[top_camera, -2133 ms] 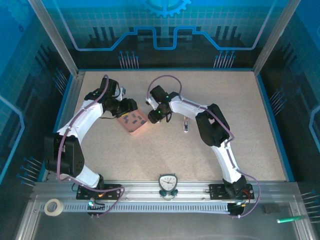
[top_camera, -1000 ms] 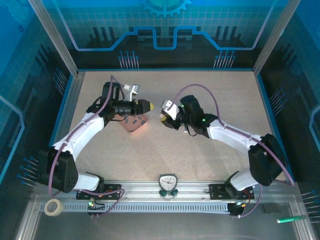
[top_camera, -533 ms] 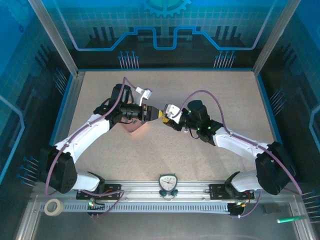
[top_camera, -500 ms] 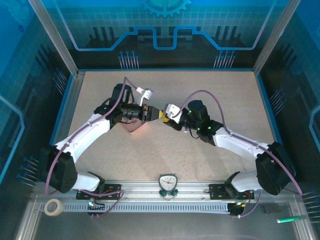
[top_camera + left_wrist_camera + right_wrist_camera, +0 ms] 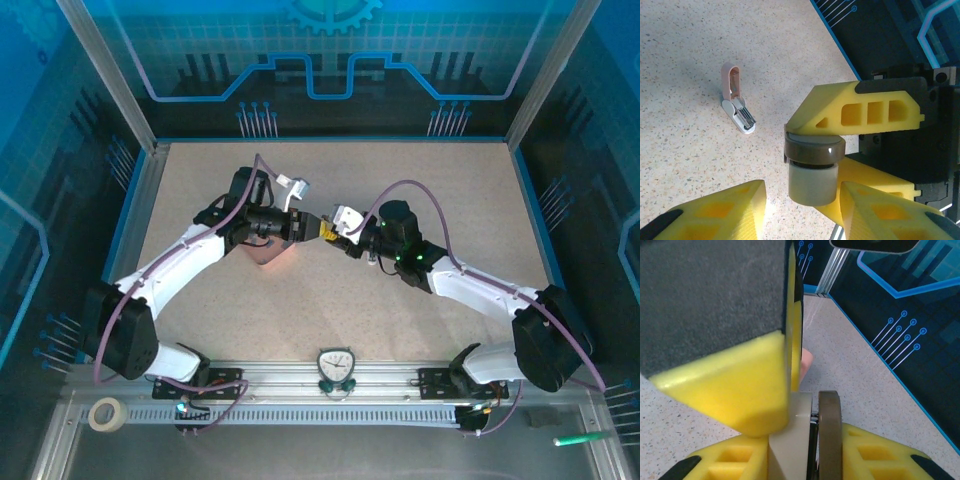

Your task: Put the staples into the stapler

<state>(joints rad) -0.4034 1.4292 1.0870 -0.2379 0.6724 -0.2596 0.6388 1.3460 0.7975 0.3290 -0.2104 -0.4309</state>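
Pinching a smooth little cylinder (image 5: 812, 172), brown cap over pale body, my right gripper (image 5: 332, 234) hovers near the hinged-open stapler (image 5: 737, 102); my left gripper (image 5: 308, 227) straddles it, jaws parted.

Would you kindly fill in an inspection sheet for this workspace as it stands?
Surface: speckled beige table.
Job's things: stapler lies open on the table; pink tray partly under the left arm.
Clutter: clock, tape roll, green pen at the front edge.
Claws: right claw shut on a small brown-capped cylinder; left claw open around it.
Cables: purple cables run along both arms.
Surroundings: blue printed panels, aluminium frame.
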